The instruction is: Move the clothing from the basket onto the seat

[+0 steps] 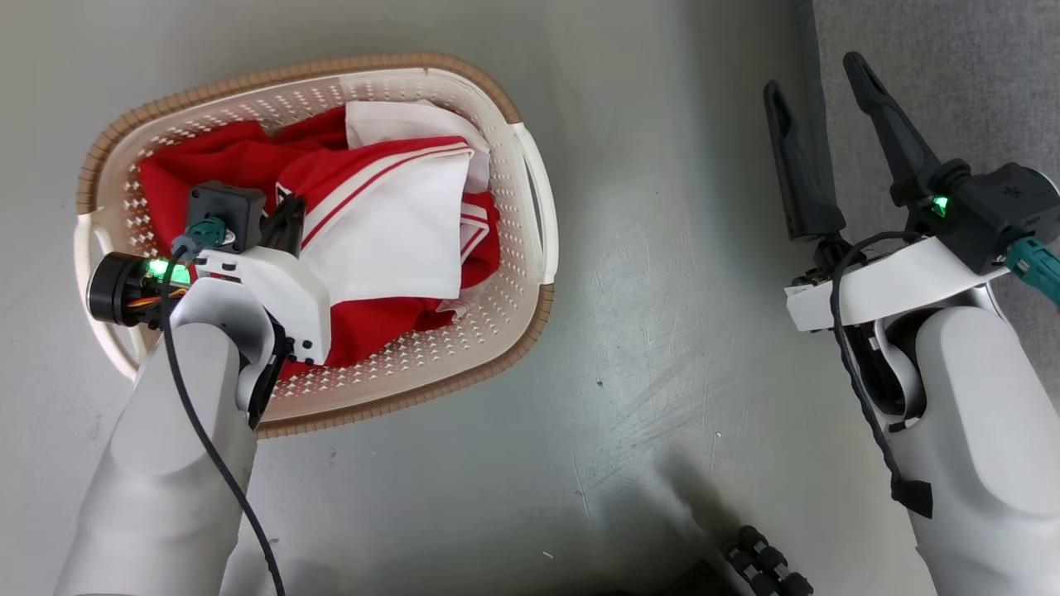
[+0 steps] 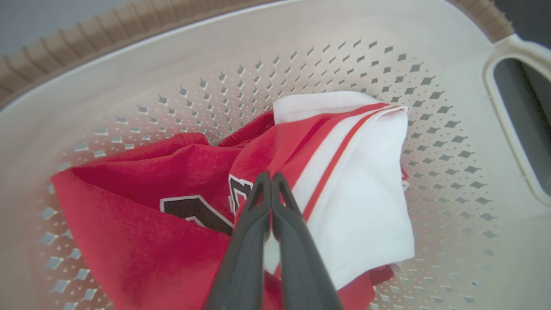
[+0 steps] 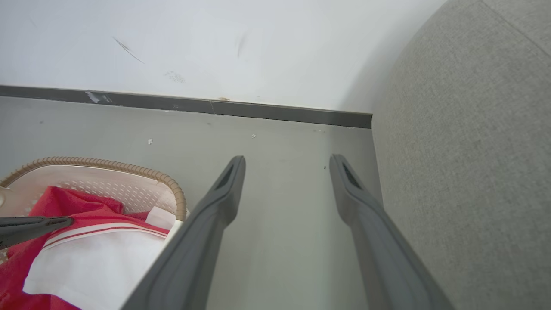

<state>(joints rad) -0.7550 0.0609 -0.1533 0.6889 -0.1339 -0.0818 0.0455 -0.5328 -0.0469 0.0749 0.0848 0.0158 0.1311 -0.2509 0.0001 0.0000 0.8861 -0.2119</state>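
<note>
The clothing [image 1: 389,232], a red jersey with white sleeves and stripes, lies crumpled in the oval cream basket [image 1: 517,273] on the floor at the left. My left gripper [image 1: 286,223] reaches down into the basket. In the left wrist view its fingers are pressed together at a red fold of the clothing [image 2: 357,193], inside the basket [image 2: 258,51]. My right gripper [image 1: 813,74] hovers open and empty at the right, beside the grey seat [image 1: 952,83]. The right wrist view shows that gripper [image 3: 287,158] over bare floor, with the seat [image 3: 465,172] to its right and the basket [image 3: 129,165] with the clothing [image 3: 94,258] at lower left.
Grey floor [image 1: 662,331] runs between the basket and the seat. Beyond the basket stands a white wall with a dark baseboard [image 3: 258,110]. A black ribbed part [image 1: 766,563] shows at the bottom edge of the head view.
</note>
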